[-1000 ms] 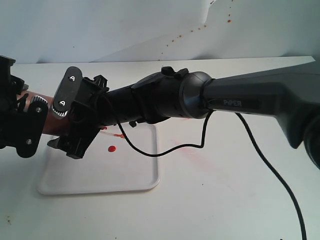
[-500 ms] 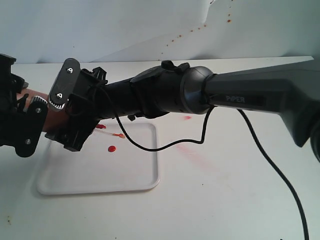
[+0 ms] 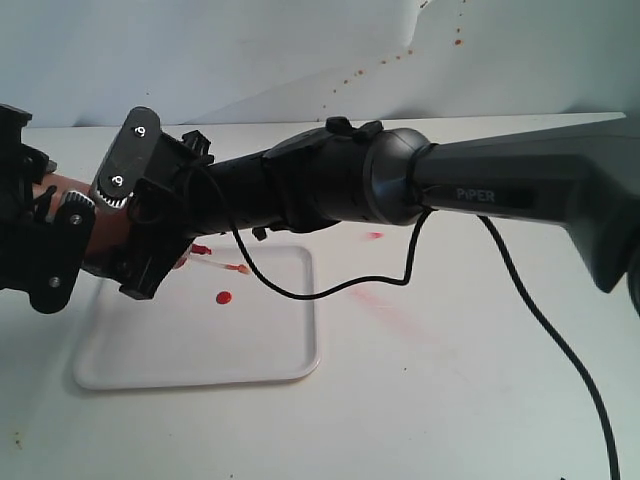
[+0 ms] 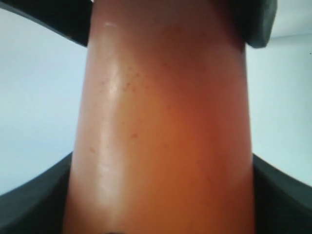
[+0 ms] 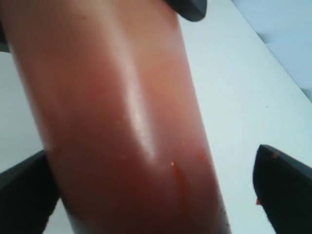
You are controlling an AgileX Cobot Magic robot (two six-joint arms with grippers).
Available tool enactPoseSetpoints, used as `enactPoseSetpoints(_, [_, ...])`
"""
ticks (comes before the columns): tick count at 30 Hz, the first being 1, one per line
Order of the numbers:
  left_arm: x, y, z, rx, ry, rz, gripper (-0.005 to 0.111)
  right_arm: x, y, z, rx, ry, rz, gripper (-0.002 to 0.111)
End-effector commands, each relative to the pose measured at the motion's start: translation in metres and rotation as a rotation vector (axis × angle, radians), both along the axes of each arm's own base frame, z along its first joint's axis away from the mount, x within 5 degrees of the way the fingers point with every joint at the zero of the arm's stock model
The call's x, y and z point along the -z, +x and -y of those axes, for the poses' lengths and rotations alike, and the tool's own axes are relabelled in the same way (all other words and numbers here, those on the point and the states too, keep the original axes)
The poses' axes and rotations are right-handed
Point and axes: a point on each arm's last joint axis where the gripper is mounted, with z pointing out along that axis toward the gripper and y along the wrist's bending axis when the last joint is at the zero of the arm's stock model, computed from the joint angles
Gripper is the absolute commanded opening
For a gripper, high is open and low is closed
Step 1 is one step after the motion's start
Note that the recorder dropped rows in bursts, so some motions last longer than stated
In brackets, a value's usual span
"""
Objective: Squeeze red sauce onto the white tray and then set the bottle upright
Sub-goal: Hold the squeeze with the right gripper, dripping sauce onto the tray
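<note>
The bottle (image 3: 97, 238) is held tilted, nozzle end lower, well above the far left end of the white tray (image 3: 200, 365); its red nozzle (image 3: 201, 250) points right over the tray. My left gripper (image 3: 62, 232) is shut on the bottle's body, which fills the left wrist view (image 4: 163, 122). My right gripper (image 3: 148, 222) reaches across from the right and straddles the bottle (image 5: 122, 122). One finger (image 5: 24, 195) touches it, the other finger (image 5: 285, 185) stands apart, so it is open. A small blob of red sauce (image 3: 223, 297) sits on the tray.
The thin tethered tip cap (image 3: 240, 269) dangles by the nozzle. A faint red smear (image 3: 378, 300) and a red spot (image 3: 375, 235) mark the table right of the tray. The right arm's black cable (image 3: 340, 290) hangs over the tray's right edge.
My right gripper has shifted a little left and away from the tray along the bottle. The nozzle now shows below it. The left gripper and the blob have stayed put.
</note>
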Motion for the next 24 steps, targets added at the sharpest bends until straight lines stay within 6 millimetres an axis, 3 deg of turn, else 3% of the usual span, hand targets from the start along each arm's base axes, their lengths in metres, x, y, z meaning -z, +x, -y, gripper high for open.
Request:
enactPoseSetpoints(1, [-0.0044, -0.0003, 0.0024, 0.01, -0.028, 0.019, 0.0, -0.0111, -0.0086, -0.0067, -0.042, 0.025, 0.016, 0.052])
enactPoseSetpoints(3, [-0.0044, -0.0003, 0.0024, 0.01, -0.028, 0.019, 0.0, -0.0106, -0.0107, -0.0081, -0.055, 0.016, 0.026, 0.022])
enactPoseSetpoints(4, [-0.0044, -0.0003, 0.0024, 0.01, -0.028, 0.019, 0.0, -0.01, -0.0126, -0.0092, -0.068, 0.005, 0.036, -0.001])
enactPoseSetpoints(19, [-0.0044, -0.0003, 0.0024, 0.01, -0.028, 0.019, 0.0, -0.01, -0.0122, -0.0091, -0.047, 0.015, 0.005, 0.001])
enactPoseSetpoints(21, [-0.0044, -0.0003, 0.0024, 0.01, -0.028, 0.019, 0.0, -0.01, -0.0123, -0.0091, -0.047, 0.016, 0.002, 0.012])
enactPoseSetpoints(24, [-0.0044, -0.0003, 0.0024, 0.01, -0.028, 0.019, 0.0, -0.0134, -0.0127, -0.0088, -0.04, 0.025, -0.007, 0.041])
